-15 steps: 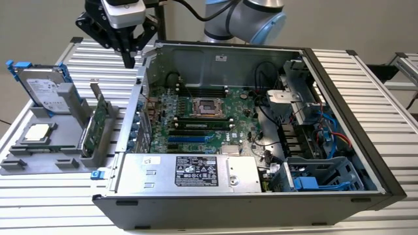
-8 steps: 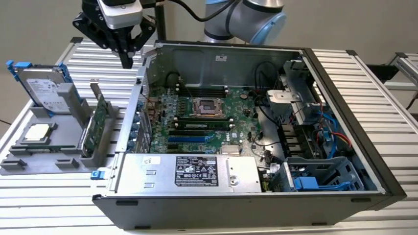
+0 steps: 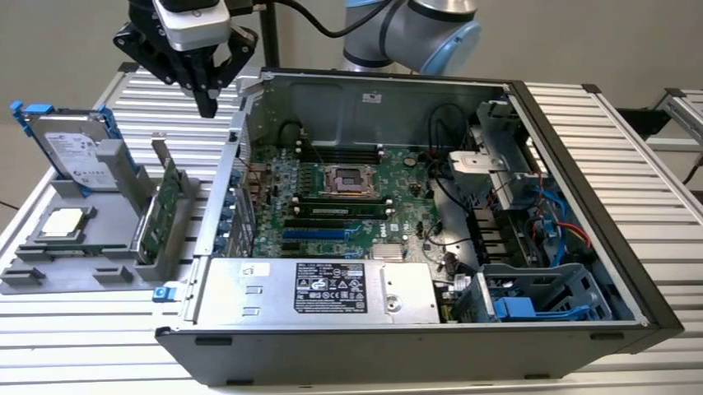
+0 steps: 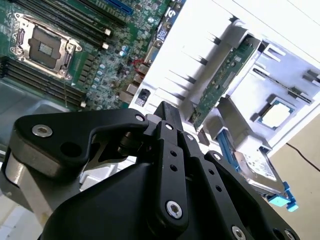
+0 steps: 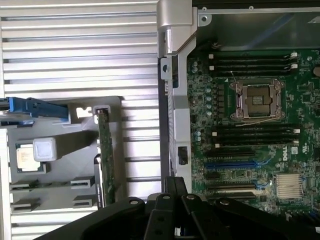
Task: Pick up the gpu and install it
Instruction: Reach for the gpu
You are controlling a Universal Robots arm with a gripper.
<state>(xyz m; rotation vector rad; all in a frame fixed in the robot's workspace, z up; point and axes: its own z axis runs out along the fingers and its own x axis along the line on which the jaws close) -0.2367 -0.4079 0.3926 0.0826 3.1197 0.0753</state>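
The gpu (image 3: 165,206), a thin green card with a silver end bracket, stands on edge in a grey tray (image 3: 55,277) on the bench (image 3: 631,173). A hard drive (image 3: 82,160) and a processor (image 3: 61,222) share the tray. The tool (image 3: 206,103) hangs above, fingers together and empty, beside the open computer case (image 3: 384,347).

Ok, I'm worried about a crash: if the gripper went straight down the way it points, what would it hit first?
Likely the ribbed silver table beside the open computer case's metal wall, not the green gpu card; depth is unclear.
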